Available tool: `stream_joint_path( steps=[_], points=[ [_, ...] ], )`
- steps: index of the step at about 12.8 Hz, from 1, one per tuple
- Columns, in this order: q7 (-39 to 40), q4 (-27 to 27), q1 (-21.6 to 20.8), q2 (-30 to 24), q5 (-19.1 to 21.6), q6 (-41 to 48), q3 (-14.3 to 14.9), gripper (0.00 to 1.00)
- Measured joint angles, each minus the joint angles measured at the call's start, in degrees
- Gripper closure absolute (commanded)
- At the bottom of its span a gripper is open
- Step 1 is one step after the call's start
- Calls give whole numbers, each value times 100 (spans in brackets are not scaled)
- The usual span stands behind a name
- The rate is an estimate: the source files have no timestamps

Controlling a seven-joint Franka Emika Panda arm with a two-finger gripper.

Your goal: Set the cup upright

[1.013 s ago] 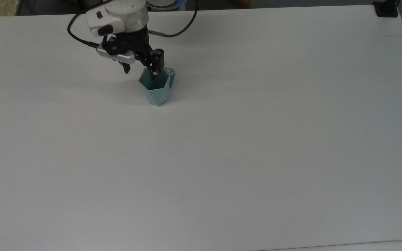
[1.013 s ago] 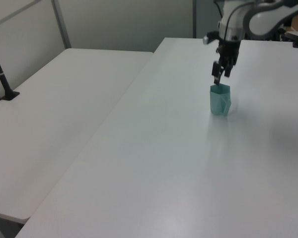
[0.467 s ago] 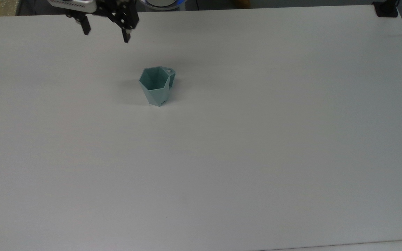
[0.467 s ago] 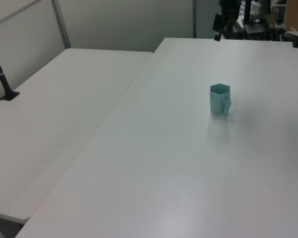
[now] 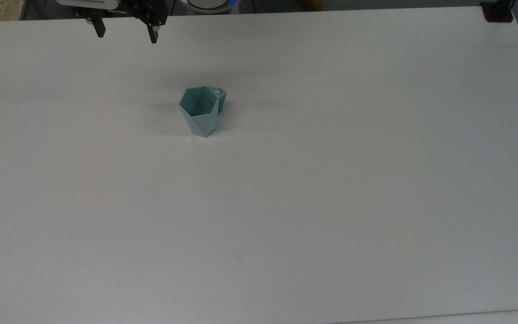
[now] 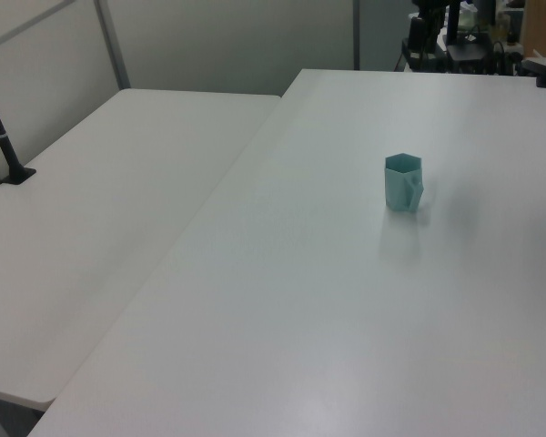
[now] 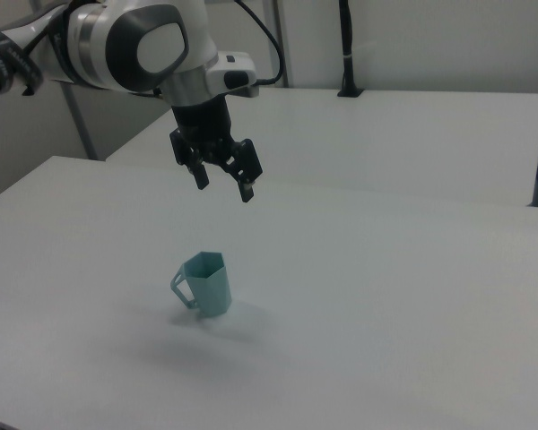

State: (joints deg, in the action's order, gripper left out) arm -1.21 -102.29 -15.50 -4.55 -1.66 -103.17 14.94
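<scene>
Black and two-fingered, the end effector (image 7: 222, 181) hangs in the air with its fingers (image 7: 247, 190) spread apart and nothing between them. In the right view it sits well above the cup, a little toward the right view's upper side, its fingertips pointing down at the tabletop. In the top view the end effector (image 5: 126, 33) shows at the upper edge, toward the top view's left, well apart from the cup. Above it in the right view comes the white wrist of the arm (image 7: 139, 40), rounded and glossy, with a black cable looping off behind it.

Below, the cup (image 7: 206, 284) stands upright on the white tabletop (image 7: 386, 305), open mouth up, resting on its narrower base. It is pale teal with angular facets and a hexagonal rim. In the right view its small handle points to the right view's left; in the top view the cup (image 5: 201, 110) has the handle on the top view's right, and in the left view the cup (image 6: 403, 182) shows the handle toward the left view's right. Nothing touches it, and a faint shadow lies beside it.

A second white table (image 6: 100, 218) stands alongside in the left view, with a black post (image 6: 2, 137) clamped at its edge.
</scene>
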Motion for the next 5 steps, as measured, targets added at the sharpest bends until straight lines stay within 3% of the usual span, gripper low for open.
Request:
stream_joint_path(
  steps=[5],
  points=[
    [194, 5, 0, -13, -28, 277, -1, 0]
  ],
)
